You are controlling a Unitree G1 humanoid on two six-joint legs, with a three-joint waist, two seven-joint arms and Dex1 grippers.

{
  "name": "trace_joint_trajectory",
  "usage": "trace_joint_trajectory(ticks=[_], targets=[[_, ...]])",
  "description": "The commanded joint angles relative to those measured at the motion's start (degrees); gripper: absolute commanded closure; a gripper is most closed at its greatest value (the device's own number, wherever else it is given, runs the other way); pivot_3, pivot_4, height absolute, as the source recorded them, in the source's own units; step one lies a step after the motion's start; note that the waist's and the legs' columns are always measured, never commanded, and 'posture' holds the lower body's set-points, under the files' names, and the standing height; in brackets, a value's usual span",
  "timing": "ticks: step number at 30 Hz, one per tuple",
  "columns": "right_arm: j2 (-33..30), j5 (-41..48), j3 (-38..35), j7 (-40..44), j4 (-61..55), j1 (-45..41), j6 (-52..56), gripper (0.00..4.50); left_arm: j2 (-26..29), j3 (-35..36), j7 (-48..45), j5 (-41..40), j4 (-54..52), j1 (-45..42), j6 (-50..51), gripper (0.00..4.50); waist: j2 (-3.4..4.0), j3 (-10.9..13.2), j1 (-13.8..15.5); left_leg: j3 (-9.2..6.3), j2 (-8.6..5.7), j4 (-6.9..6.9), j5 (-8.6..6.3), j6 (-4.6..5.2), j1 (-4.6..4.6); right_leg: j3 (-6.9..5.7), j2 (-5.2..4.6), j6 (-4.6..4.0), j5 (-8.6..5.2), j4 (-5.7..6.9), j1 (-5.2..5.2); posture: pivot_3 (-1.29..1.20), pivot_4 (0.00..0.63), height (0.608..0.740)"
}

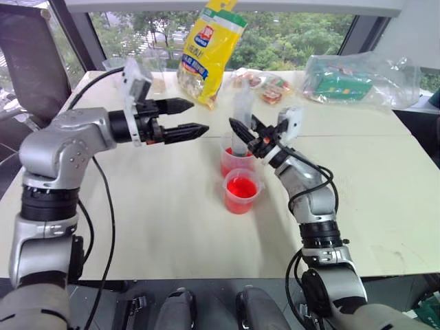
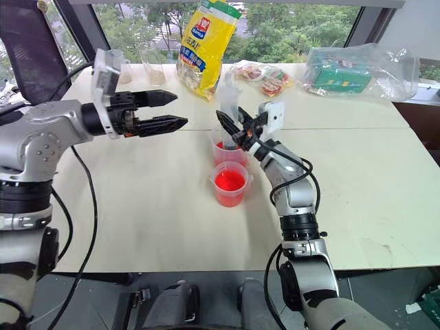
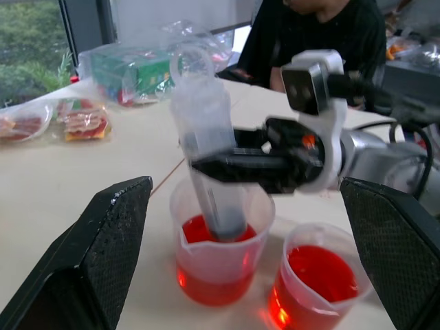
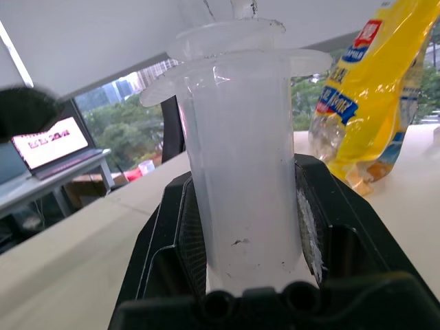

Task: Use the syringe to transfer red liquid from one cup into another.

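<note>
Black-fingered left gripper (image 1: 184,117) hangs wide apart above the pale tabletop (image 1: 158,206). To its right, the right gripper (image 1: 242,130) clamps the large clear plastic syringe (image 1: 241,117), its lower end standing in the farther clear red-filled cup (image 1: 232,162); the nearer red-filled cup (image 1: 240,192) sits just beside.

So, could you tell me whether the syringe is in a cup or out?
In: the syringe, held by the right gripper, stands with its tip down in the farther cup.

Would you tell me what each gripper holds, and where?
The right gripper clamps the syringe around its barrel; the left gripper is open and empty.
</note>
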Motion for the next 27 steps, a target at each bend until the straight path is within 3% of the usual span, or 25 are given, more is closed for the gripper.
trace_joint_trajectory(ticks=[1, 11, 27], targets=[[-1.07, -0.26, 1.12, 0.82, -1.62, -0.27, -1.50, 3.11, -2.28, -0.46, -0.78, 2.10, 2.87, -3.48, -3.54, 0.00, 0.00, 0.00, 0.02, 0.00, 0.00, 0.00, 0.00, 0.00, 0.00, 0.00, 0.00, 0.00, 0.00, 0.01, 0.00, 0.00, 0.150, 0.740], [-2.90, -1.11, 3.64, 2.02, -0.72, 0.87, -2.34, 3.11, -11.99, -3.29, -3.37, 3.74, 11.46, -9.76, -4.74, 0.00, 0.00, 0.00, -0.07, 0.00, 0.00, 0.05, 0.01, -0.01, 0.03, 0.00, 0.01, 0.00, 0.00, 0.07, 0.02, 0.00, 0.150, 0.740], [-4.30, -1.14, 5.55, 3.79, -0.89, 1.01, -1.01, 3.11, -17.75, -5.04, -4.19, 8.38, 19.29, -12.53, -7.97, 0.00, -0.01, -0.01, -0.04, 0.00, 0.00, 0.11, 0.06, -0.09, 0.15, 0.03, 0.04, 0.00, 0.00, 0.30, 0.05, 0.00, 0.150, 0.740]])
